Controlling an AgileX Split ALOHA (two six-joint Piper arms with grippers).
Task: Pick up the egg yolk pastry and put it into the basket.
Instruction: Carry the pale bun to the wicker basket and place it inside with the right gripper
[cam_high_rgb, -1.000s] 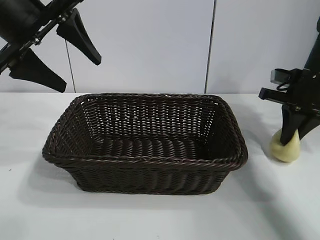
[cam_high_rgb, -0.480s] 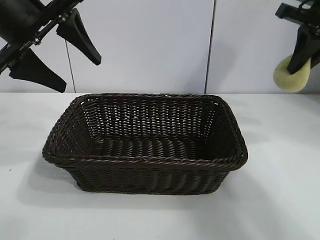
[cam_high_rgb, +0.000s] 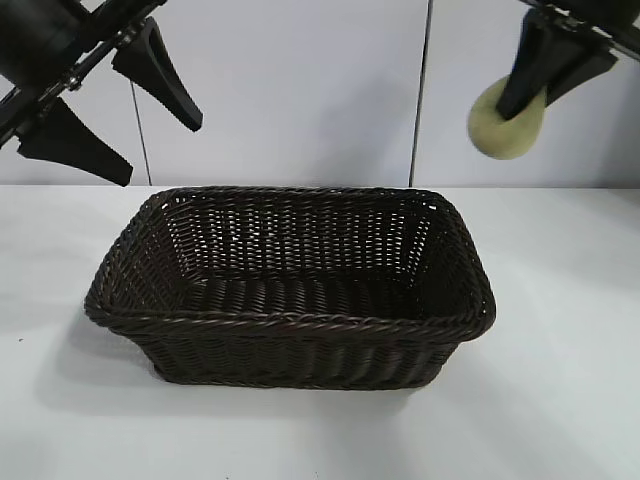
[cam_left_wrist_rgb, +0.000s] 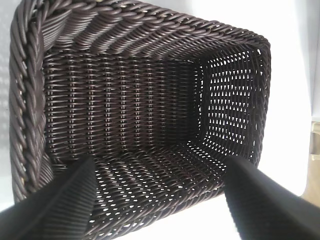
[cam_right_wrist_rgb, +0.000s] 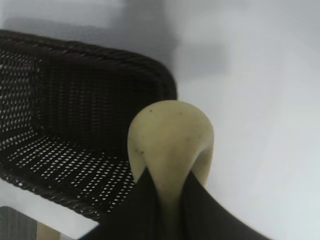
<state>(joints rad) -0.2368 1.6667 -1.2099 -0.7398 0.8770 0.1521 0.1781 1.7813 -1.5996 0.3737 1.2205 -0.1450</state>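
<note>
Over worktop (cam_high_rgb: 560, 400), ext. view: right tool (cam_high_rgb: 535, 85) pinching egg yolk pastry (cam_high_rgb: 507, 123), high up, just past right end of basket (cam_high_rgb: 290, 320), not yet above it. Needs carrying across until well inside rim, then lowering before release, so no bounce out. Left tool (cam_high_rgb: 110, 100) spread wide, parked upper left, holding nothing.

L wrist view: basket floor bare, lots of room; aim centre.

R wrist view: pastry squeezed betw. fingers (cam_right_wrist_rgb: 145, 210), dented; gentle grip, no extra squeeze.
</note>
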